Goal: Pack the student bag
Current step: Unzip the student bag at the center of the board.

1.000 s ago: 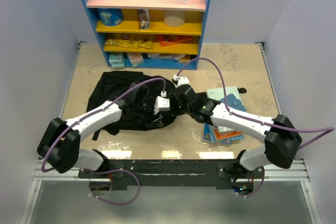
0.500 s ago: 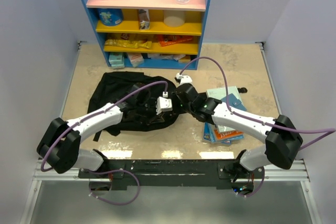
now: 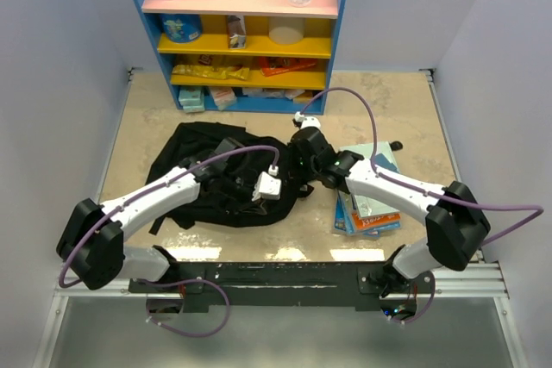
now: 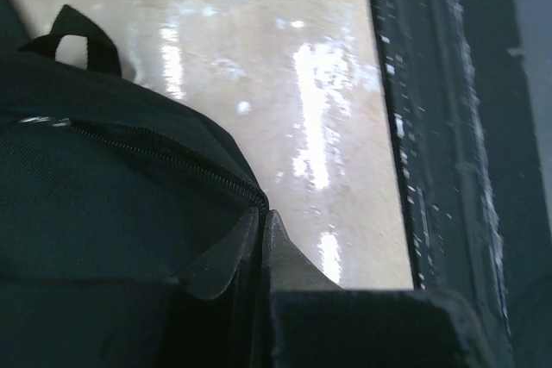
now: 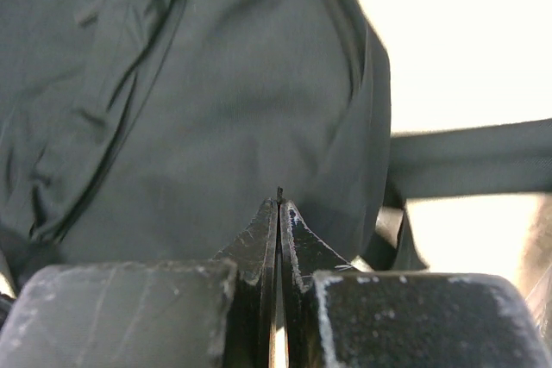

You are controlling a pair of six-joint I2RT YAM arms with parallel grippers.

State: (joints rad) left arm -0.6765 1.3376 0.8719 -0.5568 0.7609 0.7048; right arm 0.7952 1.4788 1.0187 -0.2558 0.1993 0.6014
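Here the bag (image 3: 216, 183) lies slumped on the counter (image 3: 388, 101), its long axis running left to right. From above I cannot tell which end is the top. The left wrist view shows its loop (image 4: 78, 36) beyond and left of the tips. The left tool (image 4: 261, 211) is pinched narrow on the bag's edge, at the end of a zipper (image 4: 164, 157). The right tool (image 5: 278, 200) is pressed tight, tips against the fabric; whether it grips any I cannot tell. Books (image 3: 369, 217) lie right of both tools, and a shelf (image 3: 250, 32) stands well beyond.
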